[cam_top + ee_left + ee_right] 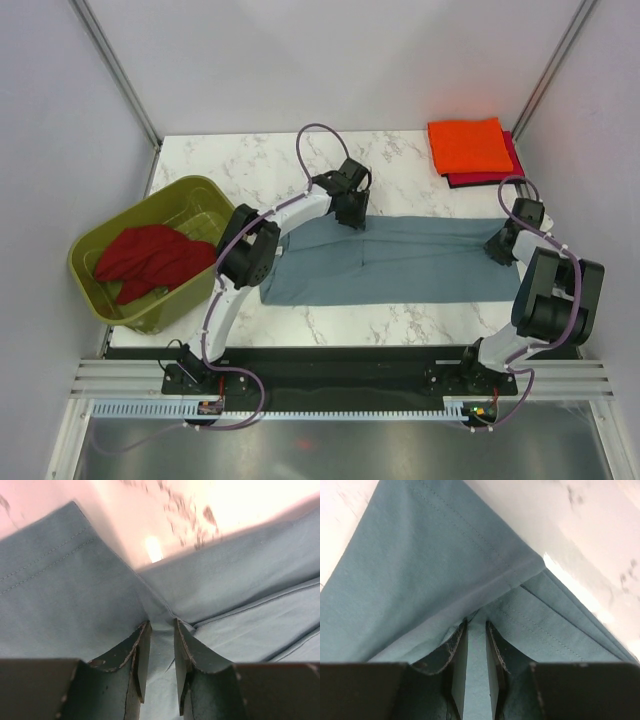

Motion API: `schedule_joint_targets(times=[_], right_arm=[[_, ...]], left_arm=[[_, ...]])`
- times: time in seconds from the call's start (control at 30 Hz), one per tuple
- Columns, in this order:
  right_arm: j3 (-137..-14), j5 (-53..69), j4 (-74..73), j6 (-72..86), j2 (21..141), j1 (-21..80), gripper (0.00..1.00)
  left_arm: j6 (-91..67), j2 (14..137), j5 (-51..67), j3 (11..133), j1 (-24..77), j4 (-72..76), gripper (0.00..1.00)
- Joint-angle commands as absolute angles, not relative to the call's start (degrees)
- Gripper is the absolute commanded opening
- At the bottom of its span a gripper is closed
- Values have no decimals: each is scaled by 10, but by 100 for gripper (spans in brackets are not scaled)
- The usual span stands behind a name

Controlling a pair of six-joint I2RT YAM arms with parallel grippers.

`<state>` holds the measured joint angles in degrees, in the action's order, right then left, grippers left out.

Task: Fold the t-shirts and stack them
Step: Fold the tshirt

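Slippage is risked: only a thin ridge of blue shirt (400, 268) is about to be pinched by the left gripper (161, 630) at its 12 o'clock edge and by the right gripper (476, 625) at 3 o'clock; uneven pulling could free it. It is laid centrally, long axis 9 to 3 o'clock.

Under orange shirt (467, 145), magenta-red shirt (485, 181) mostly hidden; blue-grey shirt (420, 262) cut off by edges in both wrist views.
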<state>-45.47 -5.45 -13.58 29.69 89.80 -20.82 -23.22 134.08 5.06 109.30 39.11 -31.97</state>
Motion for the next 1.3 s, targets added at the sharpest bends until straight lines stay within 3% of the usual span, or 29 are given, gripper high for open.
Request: schedule_joint_targets(times=[0.0,0.23,0.43,0.53,0.67,1.27], right_arm=[[-482,-69,-122,287,957,-208,29],[-589,-120,-269,316,961,-209,29],[-604,-176,-350,358,917,-213,33],[-593,-190,-363,370,904,-214,36],[-576,-212,-374,372,896,-224,36],[-506,-245,-271,356,936,-241,34]], left_arm=[[-244,1389,17,1137,368,-345,34],[-240,1359,88,1183,363,-345,34],[-258,1293,174,1181,392,-294,32],[-274,1281,195,1163,405,-256,24],[-279,1294,214,1154,430,-235,2],[-294,1408,203,1143,443,-182,2]])
